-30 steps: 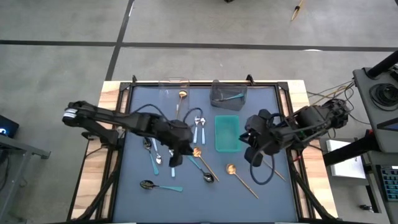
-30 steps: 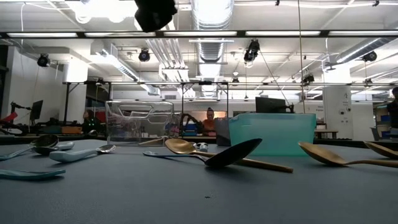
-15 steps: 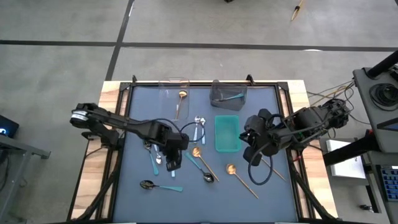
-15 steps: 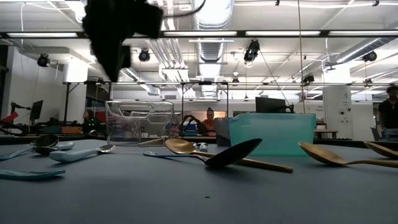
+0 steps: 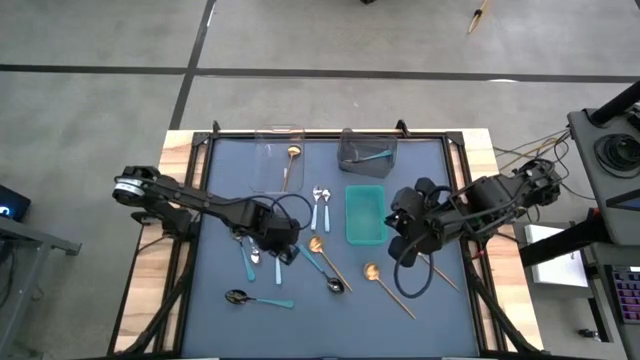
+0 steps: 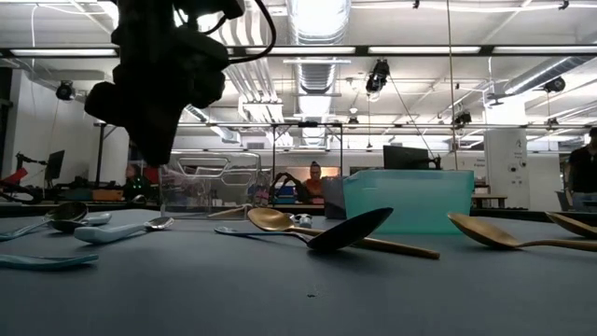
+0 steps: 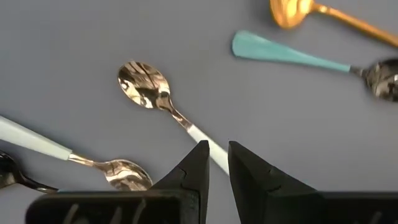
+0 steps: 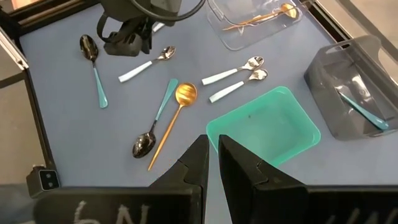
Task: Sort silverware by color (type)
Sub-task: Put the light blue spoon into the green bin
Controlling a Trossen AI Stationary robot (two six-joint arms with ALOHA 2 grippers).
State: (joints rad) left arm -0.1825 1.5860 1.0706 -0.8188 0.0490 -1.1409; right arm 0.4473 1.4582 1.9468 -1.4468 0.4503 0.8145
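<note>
Spoon with shiny silver bowl and pale matte handle lies flat, handle end just under the left gripper, whose narrowly parted fingers hold nothing.

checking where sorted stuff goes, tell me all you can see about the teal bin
The teal bin is a small open-topped rectangular tub of see-through green-blue plastic with a raised rim and rounded corners. It stands upright on the dark mat, right of centre, below the grey bin and beside the right gripper. Nothing shows inside it in the right wrist view. No spoon touches it; two light-handled spoons lie close to one side.
</note>
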